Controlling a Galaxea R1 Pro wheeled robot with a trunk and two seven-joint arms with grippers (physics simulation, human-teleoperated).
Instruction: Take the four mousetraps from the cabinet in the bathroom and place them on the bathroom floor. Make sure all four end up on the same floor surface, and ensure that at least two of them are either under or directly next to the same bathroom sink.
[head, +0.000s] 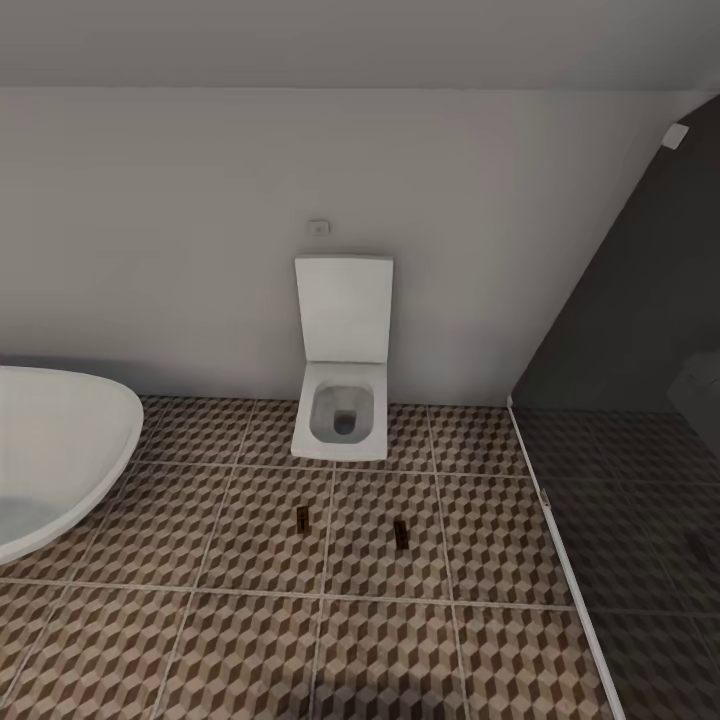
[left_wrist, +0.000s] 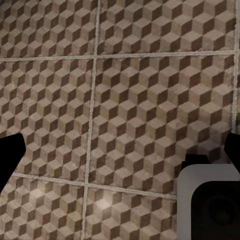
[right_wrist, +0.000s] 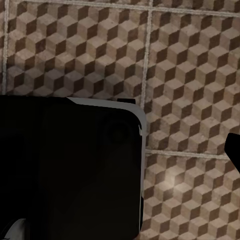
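Head view: two small flat tan-and-dark wooden mousetraps (head: 301, 516) (head: 401, 534) lie apart on the brown-and-beige cube-patterned tiled bathroom floor (head: 250, 560), in front of the white square toilet (head: 342, 400). They look light, stiff and thin; best pinched across the board edges.

Left wrist view: dark fingertips (left_wrist: 10, 155) spread wide over tile, holding nothing.

Right wrist view: one dark fingertip (right_wrist: 234, 147) shows beside the robot's rounded black, grey-edged body (right_wrist: 70, 165); its opening cannot be judged.

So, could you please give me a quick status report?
Left gripper open, empty. Two mousetraps on bathroom floor before toilet. Right gripper state unclear.
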